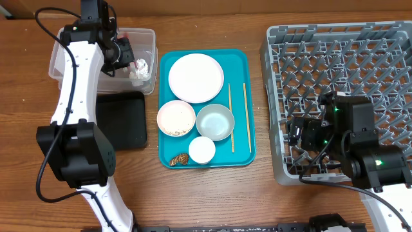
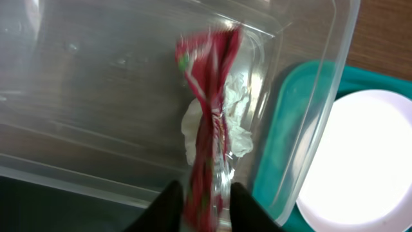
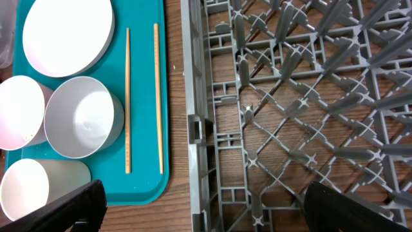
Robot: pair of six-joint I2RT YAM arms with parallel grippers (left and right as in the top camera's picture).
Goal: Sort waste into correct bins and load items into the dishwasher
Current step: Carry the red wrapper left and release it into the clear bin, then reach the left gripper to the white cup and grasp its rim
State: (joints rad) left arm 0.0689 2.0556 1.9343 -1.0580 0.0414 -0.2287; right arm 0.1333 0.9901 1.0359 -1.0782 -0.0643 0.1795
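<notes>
Left gripper (image 2: pixel 206 209) hangs over tub (image 2: pixel 315 84), wrapper (image 2: pixel 209 116) between its fingers; I cannot tell whether it's clamped. Tissue (image 2: pixel 241 138) lies below, at tub's wall beside tray (image 2: pixel 280 148). Right gripper (image 3: pixel 206 203) open above rack (image 3: pixel 290 96) edge.

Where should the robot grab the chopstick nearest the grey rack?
Probably at its middle, coming straight down from above and pinching across its thin width. That chopstick lies flat on the teal tray, too low to reach from the side, with a gap to the other chopstick. The tray's rim sits close on its other side.
</notes>
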